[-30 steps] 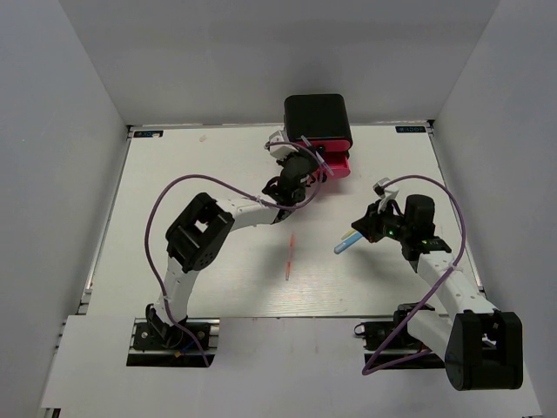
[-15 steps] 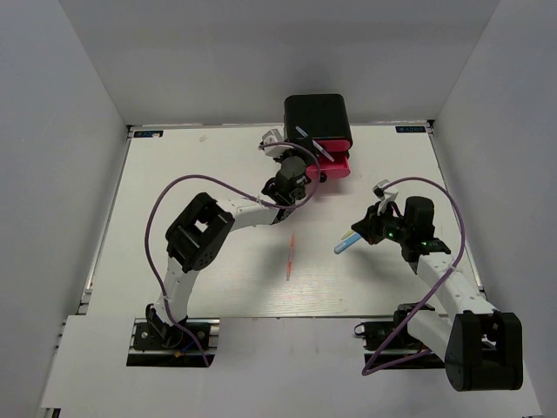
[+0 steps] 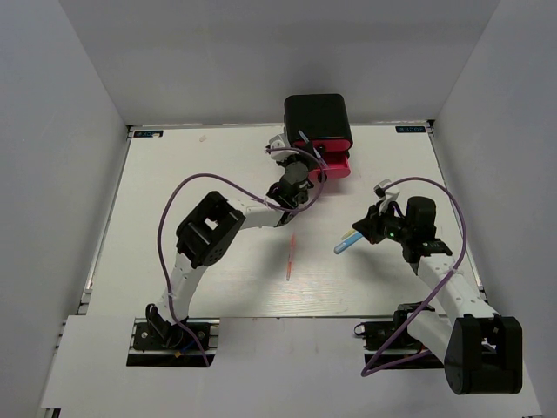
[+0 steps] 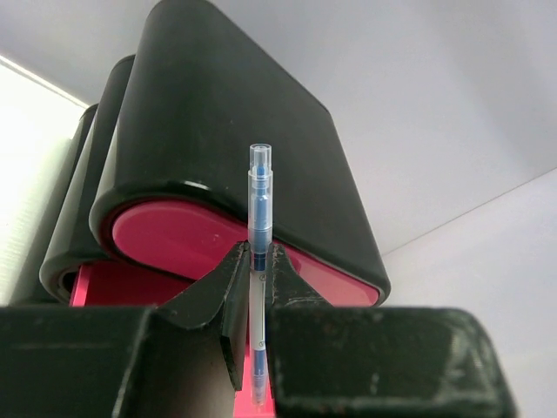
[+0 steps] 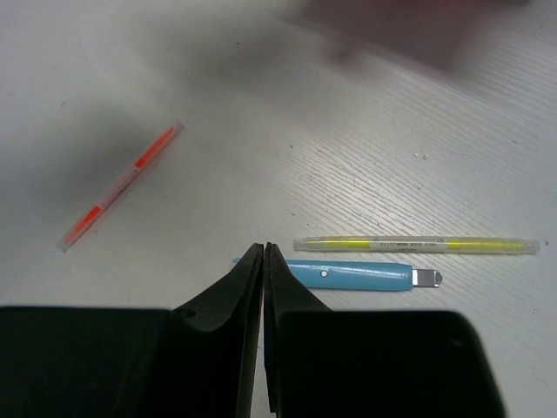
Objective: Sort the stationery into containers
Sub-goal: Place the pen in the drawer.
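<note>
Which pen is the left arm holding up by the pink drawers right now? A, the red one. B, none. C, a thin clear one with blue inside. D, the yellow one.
C: the left fingers pinch a thin clear pen with blue inside; the red pen and yellow pen lie on the table.

No wording can be read in any view. There is small print along the yellow pen, and lettering on two small dark labels on the frame at the far edge of the desk (image 3: 200, 261), seen from the top camera: the left corner label (image 3: 148, 133) and the right corner label (image 3: 411, 129). Each carries a short line of pale characters, too small and blurred to make out.
</note>
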`<control>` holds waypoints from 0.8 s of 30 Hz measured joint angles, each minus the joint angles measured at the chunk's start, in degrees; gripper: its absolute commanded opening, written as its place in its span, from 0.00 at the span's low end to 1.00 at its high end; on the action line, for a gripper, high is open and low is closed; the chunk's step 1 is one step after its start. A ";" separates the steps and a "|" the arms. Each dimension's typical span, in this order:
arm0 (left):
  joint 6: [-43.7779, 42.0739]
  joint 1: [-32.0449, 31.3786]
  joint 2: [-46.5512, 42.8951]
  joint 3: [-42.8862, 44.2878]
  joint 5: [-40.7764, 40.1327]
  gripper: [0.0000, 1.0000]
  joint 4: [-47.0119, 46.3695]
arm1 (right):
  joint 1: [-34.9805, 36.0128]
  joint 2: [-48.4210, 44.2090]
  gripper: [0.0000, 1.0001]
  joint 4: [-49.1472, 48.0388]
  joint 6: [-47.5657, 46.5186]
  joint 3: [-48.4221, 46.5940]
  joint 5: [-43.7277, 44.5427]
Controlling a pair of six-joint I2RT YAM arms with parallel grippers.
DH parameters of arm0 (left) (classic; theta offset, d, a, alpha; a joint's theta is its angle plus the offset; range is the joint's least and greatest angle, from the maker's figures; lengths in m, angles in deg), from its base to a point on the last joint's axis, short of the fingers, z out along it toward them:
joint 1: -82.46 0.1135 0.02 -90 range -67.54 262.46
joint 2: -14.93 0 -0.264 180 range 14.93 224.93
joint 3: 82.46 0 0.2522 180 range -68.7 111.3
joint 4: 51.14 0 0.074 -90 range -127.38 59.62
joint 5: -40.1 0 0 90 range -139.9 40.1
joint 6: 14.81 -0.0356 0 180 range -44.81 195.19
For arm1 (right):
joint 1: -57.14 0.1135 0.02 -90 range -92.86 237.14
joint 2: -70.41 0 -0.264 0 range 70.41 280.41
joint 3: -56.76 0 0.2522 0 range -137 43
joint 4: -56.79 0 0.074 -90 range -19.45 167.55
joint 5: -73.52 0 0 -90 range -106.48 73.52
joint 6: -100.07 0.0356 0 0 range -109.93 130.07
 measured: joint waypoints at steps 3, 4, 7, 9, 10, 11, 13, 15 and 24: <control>-0.61 0.02 0.00 -0.11 0.35 0.21 -0.66 | -0.26 0.00 0.09 0.00 0.00 0.00 -0.02; -0.81 0.02 0.00 -0.20 0.42 0.21 -0.87 | -0.28 0.00 0.09 -0.02 0.00 0.00 0.00; -1.62 0.02 0.00 -0.55 0.68 0.42 -1.66 | -0.28 0.00 0.09 -0.02 -0.02 0.00 -0.04; -1.75 0.02 0.00 -0.96 0.98 0.48 -2.12 | -0.31 0.02 0.09 -0.02 -0.02 0.07 -0.04; -1.95 -0.02 0.00 -1.16 1.05 0.49 -2.25 | -0.33 0.02 0.09 -0.07 -0.04 0.20 -0.04; -2.14 -0.04 0.00 -1.31 1.16 0.54 -2.34 | -0.33 0.02 0.10 -0.09 -0.02 0.35 -0.04; -2.62 -0.15 0.00 -1.57 1.38 0.59 -2.58 | -0.37 0.02 0.10 -0.09 -0.04 0.85 -0.04; -2.91 -0.28 0.00 -1.70 1.51 0.60 -2.73 | -0.39 0.04 0.10 -0.02 -0.04 1.05 -0.07; -6.29 -0.81 -2.82 -7.61 1.73 0.69 -5.14 | -0.50 0.04 0.20 -0.09 -0.28 1.05 -0.20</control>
